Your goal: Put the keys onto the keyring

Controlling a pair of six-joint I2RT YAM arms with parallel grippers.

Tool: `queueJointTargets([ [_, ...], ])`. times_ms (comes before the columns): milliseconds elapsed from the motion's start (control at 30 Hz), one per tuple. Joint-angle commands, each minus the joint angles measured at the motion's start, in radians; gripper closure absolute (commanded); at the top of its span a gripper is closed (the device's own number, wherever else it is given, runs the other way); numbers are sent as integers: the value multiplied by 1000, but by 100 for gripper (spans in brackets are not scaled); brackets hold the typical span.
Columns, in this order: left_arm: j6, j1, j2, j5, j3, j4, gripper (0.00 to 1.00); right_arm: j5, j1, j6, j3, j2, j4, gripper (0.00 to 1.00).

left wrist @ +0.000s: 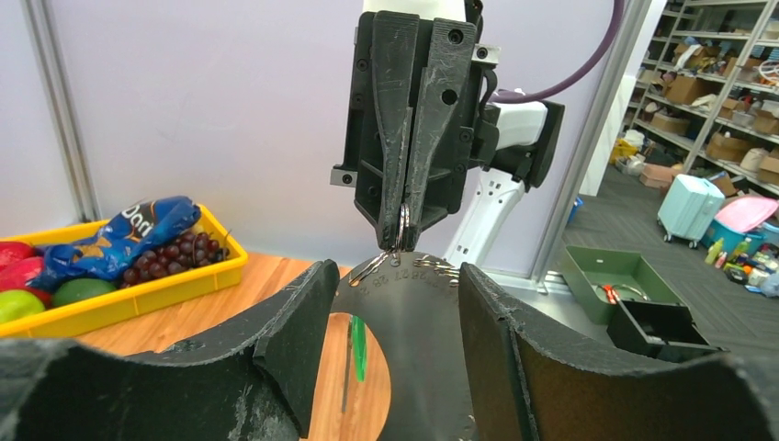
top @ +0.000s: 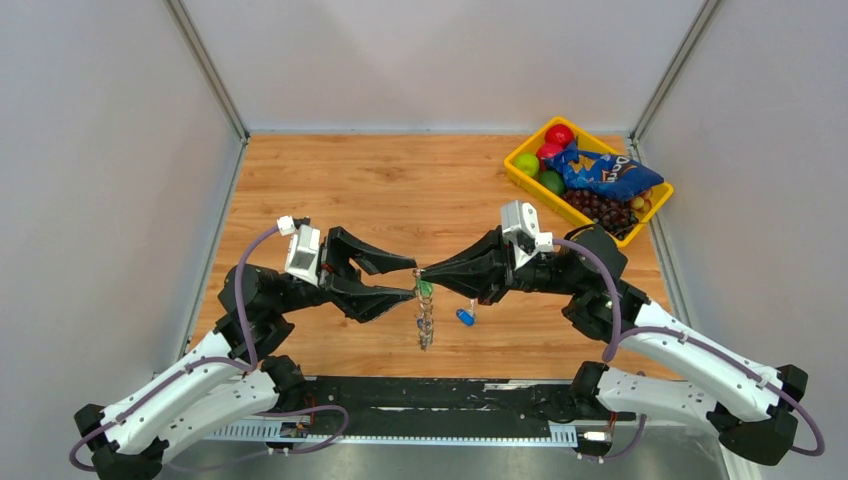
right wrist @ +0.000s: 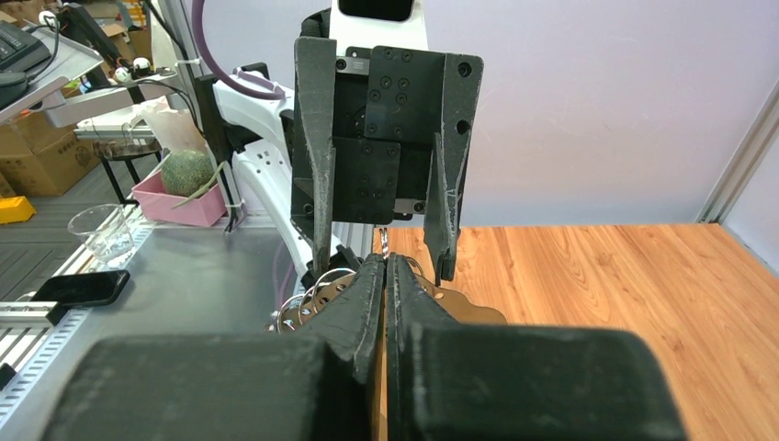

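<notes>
My right gripper (top: 420, 270) is shut on the keyring (left wrist: 404, 223), pinching the thin silver ring above the table's front middle. From the ring hang a green-capped key (top: 425, 289) and a dark numbered metal tag (left wrist: 413, 312) with separate rings along its edge. My left gripper (top: 413, 279) faces it from the left, open, with one finger on each side of the hanging bunch. In the right wrist view, silver rings (right wrist: 312, 292) show beside the shut fingertips (right wrist: 372, 276). A blue-capped key (top: 465, 317) lies on the wood just right of the tag.
A yellow tray (top: 521, 173) at the back right holds fruit, grapes and a blue snack bag (top: 605, 172). White walls close in the wooden table (top: 380, 190) on three sides. The black base rail (top: 430, 395) runs along the near edge.
</notes>
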Motion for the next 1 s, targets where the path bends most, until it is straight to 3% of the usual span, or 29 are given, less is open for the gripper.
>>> queueJointTargets([
  [0, 9, -2, -7, 8, 4, 5, 39, 60, 19, 0, 9, -6, 99, 100],
  [433, 125, -2, -80, -110, 56, -188, 38, 112, 29, -4, -7, -28, 92, 100],
  [967, -10, -2, -37, -2, 26, -11, 42, 140, 42, 10, 0, -14, 112, 100],
])
